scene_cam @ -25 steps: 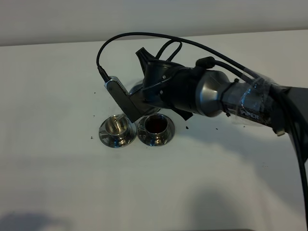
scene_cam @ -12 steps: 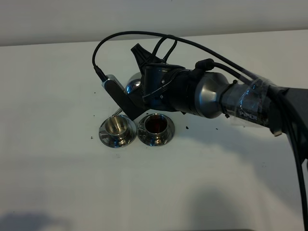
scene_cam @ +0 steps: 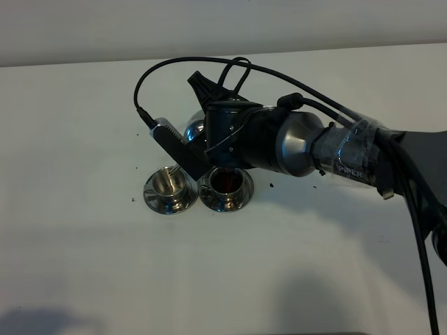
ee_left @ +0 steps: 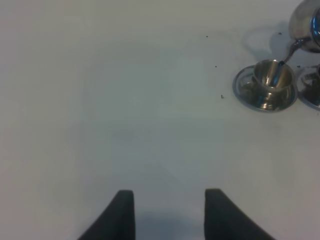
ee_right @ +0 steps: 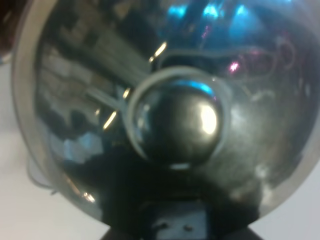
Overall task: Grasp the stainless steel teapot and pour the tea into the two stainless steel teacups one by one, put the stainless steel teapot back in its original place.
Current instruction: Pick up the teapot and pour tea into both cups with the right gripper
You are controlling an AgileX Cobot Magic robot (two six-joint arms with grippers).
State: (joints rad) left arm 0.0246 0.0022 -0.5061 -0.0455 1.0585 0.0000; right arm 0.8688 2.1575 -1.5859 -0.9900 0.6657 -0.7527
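The stainless steel teapot [scene_cam: 193, 128] hangs tilted above the table, mostly hidden behind my right wrist. My right gripper [scene_cam: 209, 143] is shut on its handle; the knobbed lid [ee_right: 176, 121] fills the right wrist view. Its thin spout [ee_left: 293, 49] points down into the left teacup [scene_cam: 170, 187], whose inside looks silvery. The right teacup [scene_cam: 225, 185] holds dark tea [scene_cam: 225, 181]. Both cups stand on saucers, side by side. My left gripper [ee_left: 170, 215] is open over bare table, well away from the cups. I cannot tell whether tea is flowing.
Small dark specks [scene_cam: 133, 199] lie scattered on the white table [scene_cam: 84, 265] around the cups. My right arm [scene_cam: 349, 160] and its cables reach in from the right, above the table. The table's far edge [scene_cam: 70, 63] meets a pale wall.
My right wrist has shifted slightly left and rolled, tipping the teapot further toward the left teacup; more of the pot's body shows. The cups have not moved.
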